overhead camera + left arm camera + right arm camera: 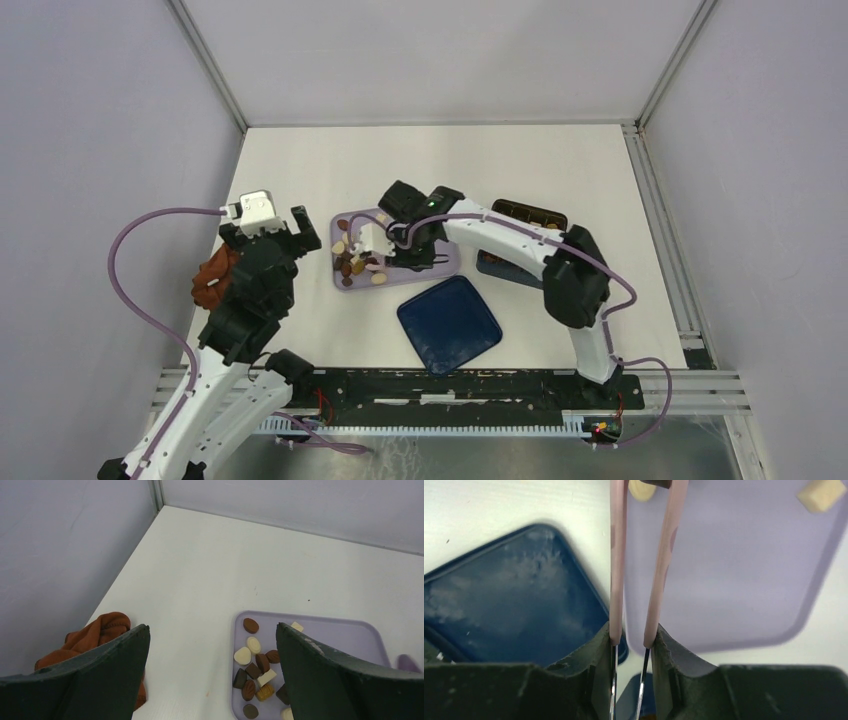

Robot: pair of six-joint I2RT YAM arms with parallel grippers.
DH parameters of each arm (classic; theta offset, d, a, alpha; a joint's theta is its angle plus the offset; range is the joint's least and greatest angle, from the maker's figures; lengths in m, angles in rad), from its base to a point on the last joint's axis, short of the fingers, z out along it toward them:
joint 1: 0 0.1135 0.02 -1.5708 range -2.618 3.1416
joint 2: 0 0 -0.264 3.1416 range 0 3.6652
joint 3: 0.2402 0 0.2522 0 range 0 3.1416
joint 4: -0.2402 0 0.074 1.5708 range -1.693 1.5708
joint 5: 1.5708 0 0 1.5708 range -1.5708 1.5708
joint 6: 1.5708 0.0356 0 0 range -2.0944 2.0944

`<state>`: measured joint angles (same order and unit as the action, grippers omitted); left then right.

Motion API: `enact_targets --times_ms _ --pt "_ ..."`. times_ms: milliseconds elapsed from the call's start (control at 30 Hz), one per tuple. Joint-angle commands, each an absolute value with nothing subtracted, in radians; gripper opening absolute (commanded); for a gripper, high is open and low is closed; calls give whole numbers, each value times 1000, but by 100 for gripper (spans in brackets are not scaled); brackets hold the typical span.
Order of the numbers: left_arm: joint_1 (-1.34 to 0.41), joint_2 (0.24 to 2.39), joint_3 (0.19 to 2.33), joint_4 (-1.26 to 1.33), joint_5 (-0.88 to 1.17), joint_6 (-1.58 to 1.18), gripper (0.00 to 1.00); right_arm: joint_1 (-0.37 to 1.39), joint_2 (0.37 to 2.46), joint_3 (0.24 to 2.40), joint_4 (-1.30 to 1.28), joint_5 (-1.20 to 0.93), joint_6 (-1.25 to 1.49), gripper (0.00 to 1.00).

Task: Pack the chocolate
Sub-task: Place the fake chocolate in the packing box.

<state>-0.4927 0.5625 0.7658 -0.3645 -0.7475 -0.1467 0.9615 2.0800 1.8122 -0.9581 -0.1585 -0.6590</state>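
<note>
A white table (500, 170) is standing between pale grey walls. The right arm is arching leftward over it, and the left arm is standing bent at the left edge. A blue tray (450, 325) is lying near the front, just beside a lilac tray (734, 580) that is lying in the middle. A dark box (530, 214) is sitting behind the right arm. A rust cloth (95, 635) is lying crumpled at the left edge, near the left gripper (211, 630), whose fingers are standing wide apart with nothing between them. The right gripper (631, 640) is clamping pink tongs (661, 565), pressing their two arms close together over the lilac tray. The tips are running out of the wrist view, so I cannot tell if they are holding a piece. The chocolate (255, 662), brown and cream pieces, is lying loose on the left part of the lilac tray.
</note>
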Motion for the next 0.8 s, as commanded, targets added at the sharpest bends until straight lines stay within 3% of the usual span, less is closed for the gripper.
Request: enact_targets --times_ms 0,167,400,767 --pt "-486 559 762 -322 -739 -109 100 917 1871 1718 -925 -255 -658 11" --pt "-487 568 762 -324 -738 -103 100 799 1661 1527 -886 -298 -663 11" --pt "-487 591 765 -329 -732 -104 100 482 1372 1204 -886 -384 -684 11" --pt "-486 614 768 -334 -716 -106 100 45 1209 981 -1084 -351 -926 12"
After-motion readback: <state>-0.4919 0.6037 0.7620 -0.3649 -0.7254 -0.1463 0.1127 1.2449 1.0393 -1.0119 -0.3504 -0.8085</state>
